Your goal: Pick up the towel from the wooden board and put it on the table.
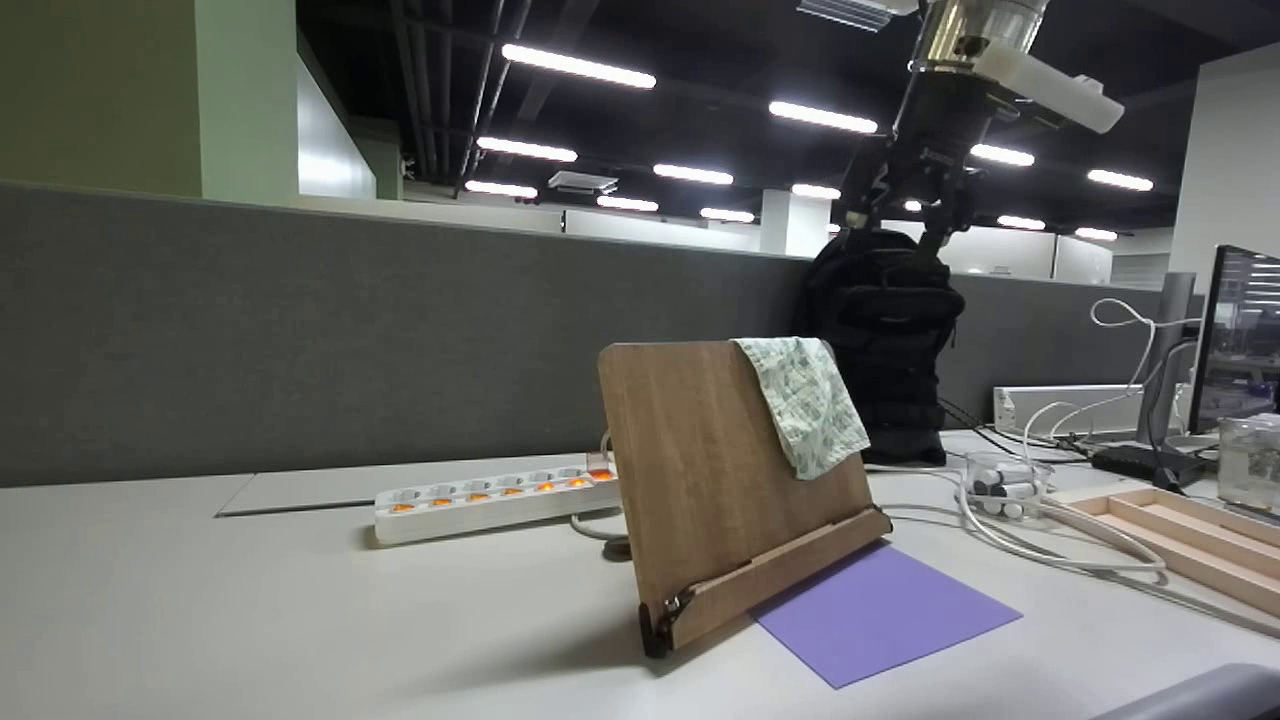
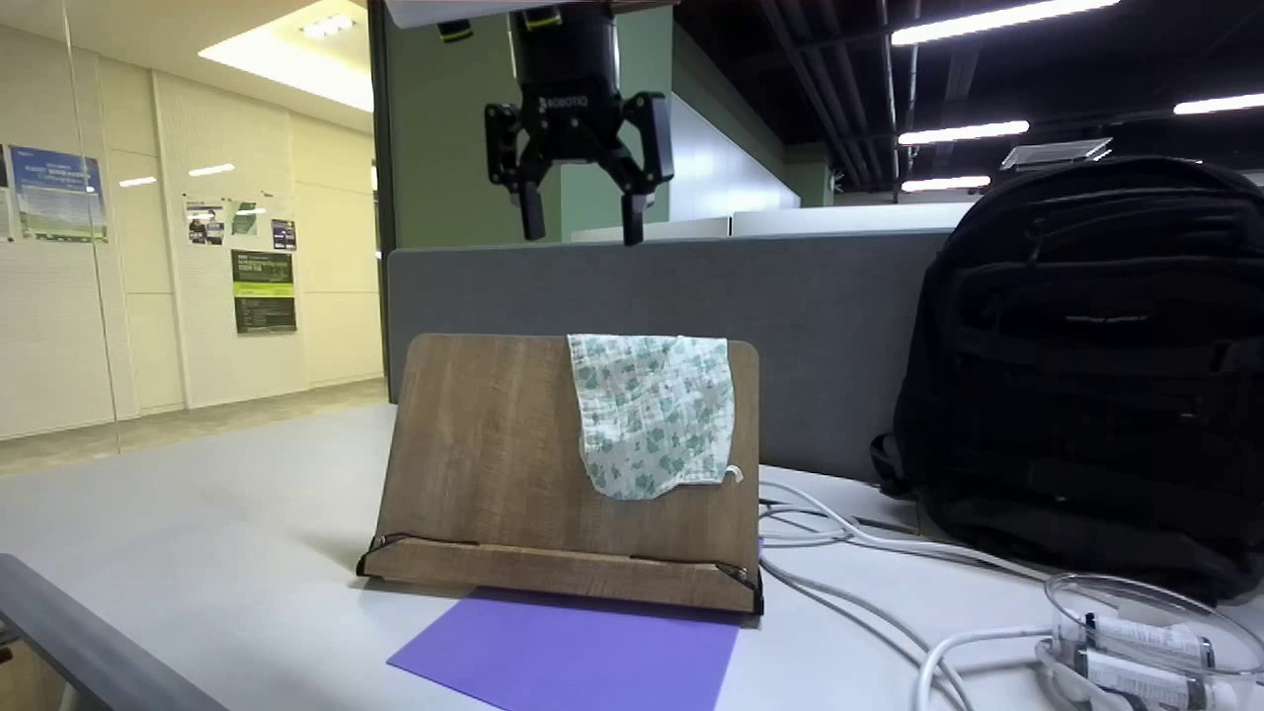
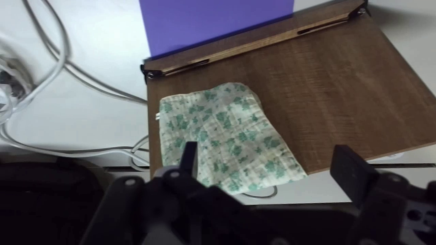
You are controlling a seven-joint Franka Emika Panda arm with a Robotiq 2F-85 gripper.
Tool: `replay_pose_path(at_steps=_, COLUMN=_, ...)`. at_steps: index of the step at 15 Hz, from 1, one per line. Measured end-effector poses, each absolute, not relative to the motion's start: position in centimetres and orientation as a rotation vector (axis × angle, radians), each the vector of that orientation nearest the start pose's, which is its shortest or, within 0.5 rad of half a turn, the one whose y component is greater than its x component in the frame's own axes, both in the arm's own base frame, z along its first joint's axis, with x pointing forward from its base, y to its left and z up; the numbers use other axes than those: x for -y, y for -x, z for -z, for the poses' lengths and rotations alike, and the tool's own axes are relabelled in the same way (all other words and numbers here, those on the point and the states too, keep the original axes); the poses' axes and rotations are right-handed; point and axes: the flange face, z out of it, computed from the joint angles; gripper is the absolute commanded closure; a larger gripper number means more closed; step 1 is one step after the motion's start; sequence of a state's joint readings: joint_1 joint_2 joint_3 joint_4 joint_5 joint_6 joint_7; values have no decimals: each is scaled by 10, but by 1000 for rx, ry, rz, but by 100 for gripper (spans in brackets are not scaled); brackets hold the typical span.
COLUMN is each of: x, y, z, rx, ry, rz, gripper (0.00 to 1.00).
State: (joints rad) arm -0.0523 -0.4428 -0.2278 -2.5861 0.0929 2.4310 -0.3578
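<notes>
The pale green-and-white towel [image 1: 805, 410] hangs over the top edge of the wooden board [image 1: 690, 450], near one top corner. In an exterior view the towel [image 2: 652, 415] drapes down the front face of the tilted board [image 2: 484, 444]. The board stands on the light table [image 2: 247, 523]. My gripper [image 2: 583, 232] is open and empty, above the board's top edge and apart from the towel. In the wrist view the towel [image 3: 218, 132] lies below the spread fingers [image 3: 267, 149], more toward the left finger, and the board [image 3: 323, 95] extends to the right.
A purple sheet [image 2: 573, 652] lies in front of and partly under the board. A black backpack [image 1: 880, 350] stands beside the board against the grey partition [image 1: 300, 340]. A white power strip [image 1: 490, 510] lies behind the board. Cables and a clear container [image 2: 1155, 642] are to one side.
</notes>
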Motion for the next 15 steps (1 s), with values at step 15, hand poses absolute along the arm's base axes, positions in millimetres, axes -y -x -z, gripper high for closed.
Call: replay_pose_path(at_steps=15, x=160, y=-481, z=-396, rx=161, ry=2867, rz=437, gripper=0)
